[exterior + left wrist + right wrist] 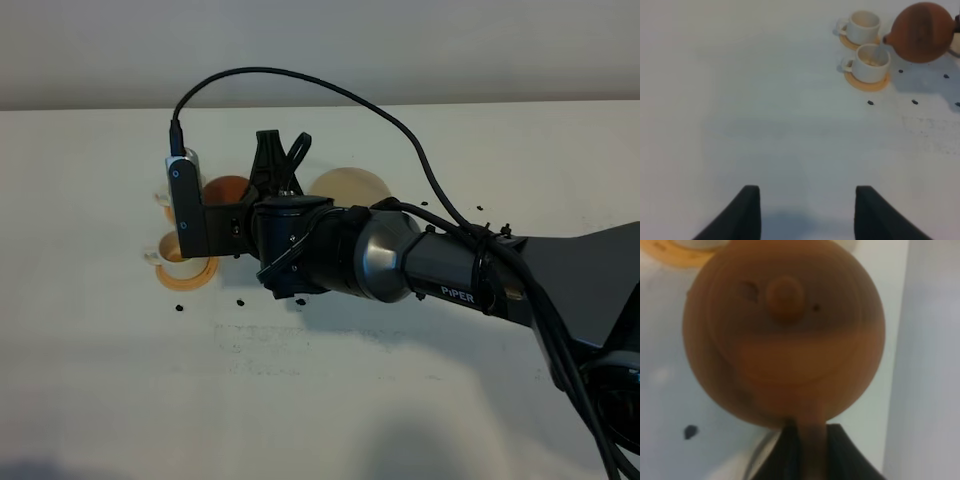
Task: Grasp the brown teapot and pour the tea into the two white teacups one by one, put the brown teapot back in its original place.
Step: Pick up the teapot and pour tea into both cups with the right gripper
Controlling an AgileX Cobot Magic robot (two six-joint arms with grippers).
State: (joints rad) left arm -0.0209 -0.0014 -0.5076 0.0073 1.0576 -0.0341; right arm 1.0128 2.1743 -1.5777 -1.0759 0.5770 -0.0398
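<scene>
The brown teapot (228, 190) hangs above the table in my right gripper (252, 192), which is shut on its loop handle (810, 440). It fills the right wrist view (785, 330), lid knob (785, 292) towards the camera. In the left wrist view the teapot (920, 32) is tilted, its spout (886, 40) over the nearer white teacup (871, 62). The second teacup (863, 26) stands just behind it. I cannot make out any tea. The pale beige coaster (350, 187) lies bare. My left gripper (805, 215) is open and empty, far from the cups.
Each cup stands on a small orange-tan coaster (867, 82), (187, 272). Small black specks (870, 102) lie scattered on the white table (380, 400). The right arm (450, 270) reaches across from the right, and its wrist camera (186, 205) hides much of the cups.
</scene>
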